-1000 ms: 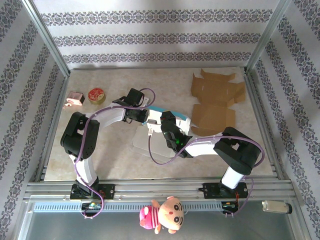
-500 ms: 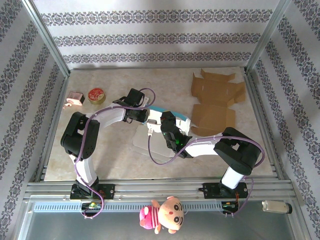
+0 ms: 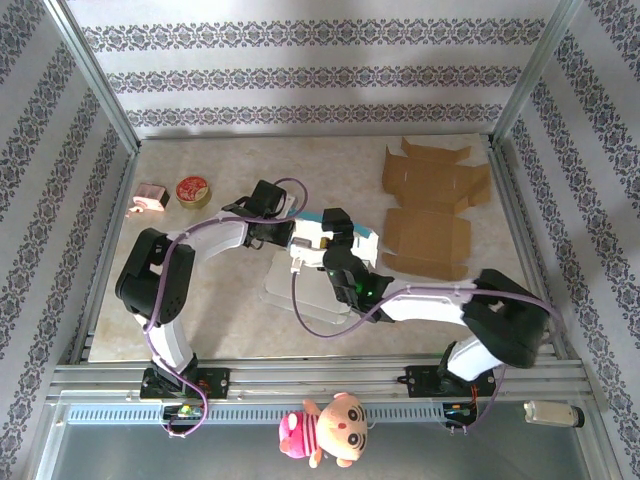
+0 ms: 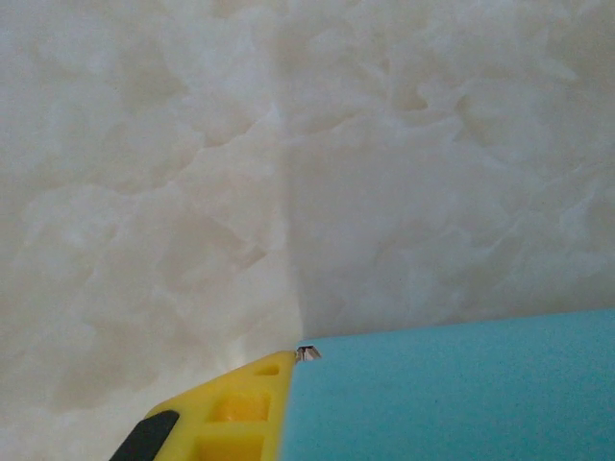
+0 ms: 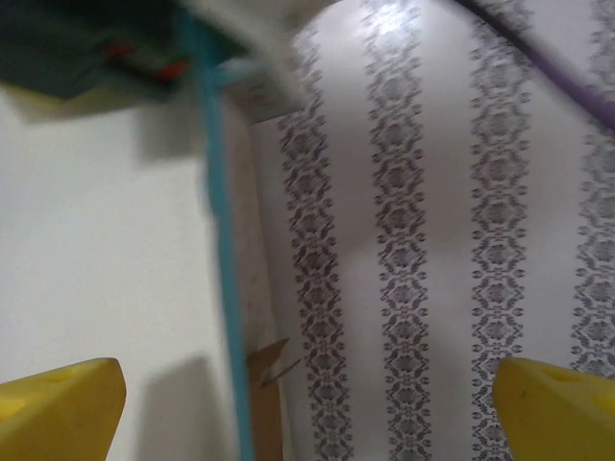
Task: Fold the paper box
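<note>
Blue paper box [image 4: 461, 394] in left jaws | right jaws just opened

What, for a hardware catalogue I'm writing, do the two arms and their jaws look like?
Both the left arm and the right arm have chunky black joint housings linked by white tubular segments. A thin purple cable loops loosely along each. The jaws are bright yellow plastic, and the left wrist view shows a black insert in one of them.
</note>
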Robot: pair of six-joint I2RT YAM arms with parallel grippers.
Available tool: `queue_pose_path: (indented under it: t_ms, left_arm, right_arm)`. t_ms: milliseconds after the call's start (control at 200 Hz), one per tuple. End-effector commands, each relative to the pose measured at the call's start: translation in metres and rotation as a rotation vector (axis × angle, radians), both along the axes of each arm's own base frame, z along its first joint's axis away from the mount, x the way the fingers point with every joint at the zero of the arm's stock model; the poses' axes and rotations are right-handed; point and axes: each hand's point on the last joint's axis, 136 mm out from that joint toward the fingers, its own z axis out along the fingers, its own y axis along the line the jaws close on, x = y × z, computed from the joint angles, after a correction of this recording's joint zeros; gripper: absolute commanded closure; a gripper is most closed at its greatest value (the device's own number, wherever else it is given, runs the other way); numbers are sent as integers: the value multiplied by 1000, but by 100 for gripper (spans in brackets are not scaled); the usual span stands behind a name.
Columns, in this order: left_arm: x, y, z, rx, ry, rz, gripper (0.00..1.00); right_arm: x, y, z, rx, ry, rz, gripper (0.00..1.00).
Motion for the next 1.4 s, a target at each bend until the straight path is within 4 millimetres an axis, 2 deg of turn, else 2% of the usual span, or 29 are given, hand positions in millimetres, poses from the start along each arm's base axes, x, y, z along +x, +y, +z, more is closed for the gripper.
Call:
queue_pose_path:
  t_ms: [0,85,120,245,385,470,645,740,825,854,964,1079,1234,1339,1394]
  left_arm:
    - [4,8,13,-10,-54,54,100]
    - [3,10,12,-4,-55,58,72]
    - [3,10,13,-5,-56,58,65]
    - [4,8,14,-16,-59,49,64]
    - [3,3,21,-46,-64,38,65]
    - [0,2,31,-76,-69,47,62]
    - [-16,3,62,-145,-97,57,31]
    - [-30,4,81,-187,-103,46,22]
    - [-43,5,97,-232,-102,54,20]
    - [-45,6,105,-254,-105,68,20]
    - [-43,15,131,-341,-88,191,5]
    - [-27,29,140,-464,36,373,3]
    - [-7,23,136,-586,156,397,3]
    - [5,23,126,-555,166,397,2]
    - [12,24,120,-538,182,402,2]
  right_arm:
    - [-15,-8,46,332,87,-26,2]
    - [-32,-18,62,526,195,10,2]
    - [-37,-23,65,593,236,25,2]
    - [-45,-44,68,728,290,1,2]
    - [-44,-64,56,802,373,-84,2]
    - [-43,-74,51,928,488,-144,2]
    - [-44,-101,33,1205,670,-290,2]
    - [-50,-111,20,1318,751,-334,2]
    - [-52,-120,5,1393,820,-389,2]
    - [-53,-123,1,1408,834,-407,2]
    - [-54,-131,-19,1421,889,-482,2]
    - [-48,-134,-41,1415,928,-552,2]
    - [-32,-129,-65,1349,923,-561,7]
    - [-15,-131,-81,1294,887,-615,18]
    - [-9,-130,-89,1273,880,-643,28]
